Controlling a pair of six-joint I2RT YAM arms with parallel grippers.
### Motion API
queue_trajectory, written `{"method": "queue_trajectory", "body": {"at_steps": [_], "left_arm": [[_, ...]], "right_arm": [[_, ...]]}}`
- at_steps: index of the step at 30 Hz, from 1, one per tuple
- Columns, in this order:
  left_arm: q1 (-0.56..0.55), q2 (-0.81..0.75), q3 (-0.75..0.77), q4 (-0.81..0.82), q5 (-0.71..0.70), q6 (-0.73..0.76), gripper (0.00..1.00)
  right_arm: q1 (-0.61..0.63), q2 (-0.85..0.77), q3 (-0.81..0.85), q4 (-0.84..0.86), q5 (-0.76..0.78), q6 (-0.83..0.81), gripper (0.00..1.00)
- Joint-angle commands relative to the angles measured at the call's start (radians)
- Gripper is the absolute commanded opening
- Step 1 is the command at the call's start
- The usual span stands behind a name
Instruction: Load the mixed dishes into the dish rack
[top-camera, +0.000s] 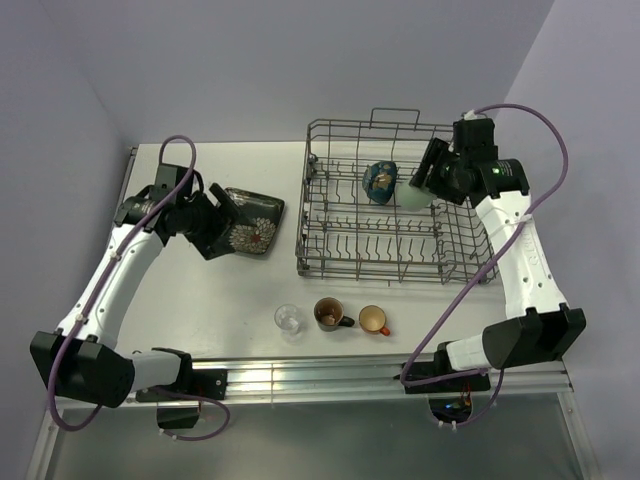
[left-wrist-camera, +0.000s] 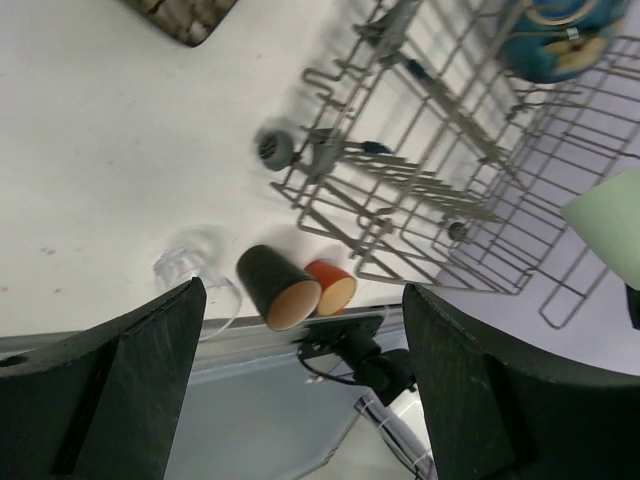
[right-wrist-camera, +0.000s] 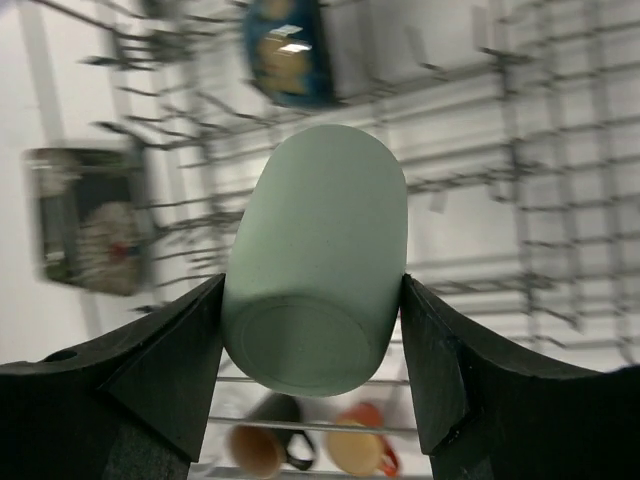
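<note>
Right wrist: right tool (right-wrist-camera: 312, 300) clamps the cup (right-wrist-camera: 320, 220); left tool (left-wrist-camera: 300, 300) gapes empty. Released crooked, the cup could topple in the rack (top-camera: 370, 240) beneath.

Right wrist: dish rack (right-wrist-camera: 500, 178) and square plate (right-wrist-camera: 90, 220) blurred | left wrist: bowl (left-wrist-camera: 560, 45) cut by top edge (pale green cup (left-wrist-camera: 610, 225) by right edge)

No writing, label, brand, number or sign can be read anywhere in these views.

Your top cam looks down from high, wide view. Both wrist cams sit close; all share the grey metal wire dish rack (top-camera: 370, 235).
</note>
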Motion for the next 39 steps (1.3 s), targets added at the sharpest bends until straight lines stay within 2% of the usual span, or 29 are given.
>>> {"method": "queue_trajectory", "body": {"at_steps": [1, 6, 13, 29, 35, 39], "left_arm": [[-0.001, 0.014, -0.023, 0.006, 0.029, 0.058, 0.85], [-0.001, 0.046, -0.009, -0.003, 0.044, 0.098, 0.85], [-0.001, 0.066, -0.021, 0.006, 0.078, 0.121, 0.84], [-0.015, 0.105, 0.068, -0.052, 0.109, 0.186, 0.80], [-0.024, 0.103, 0.080, -0.059, 0.102, 0.184, 0.80], [-0.033, 0.106, 0.066, -0.043, 0.116, 0.174, 0.80]], "right_arm": [[-0.007, 0.007, 0.015, -0.130, 0.248, -0.099, 0.00], [-0.022, 0.018, -0.039, -0.097, 0.307, -0.123, 0.00], [-0.022, 0.080, -0.011, -0.083, 0.343, -0.131, 0.00], [-0.038, 0.168, -0.099, 0.032, 0.281, -0.113, 0.00], [-0.038, 0.107, -0.145, 0.073, 0.278, -0.107, 0.00], [-0.041, 0.126, -0.152, 0.064, 0.271, -0.111, 0.00]]}}
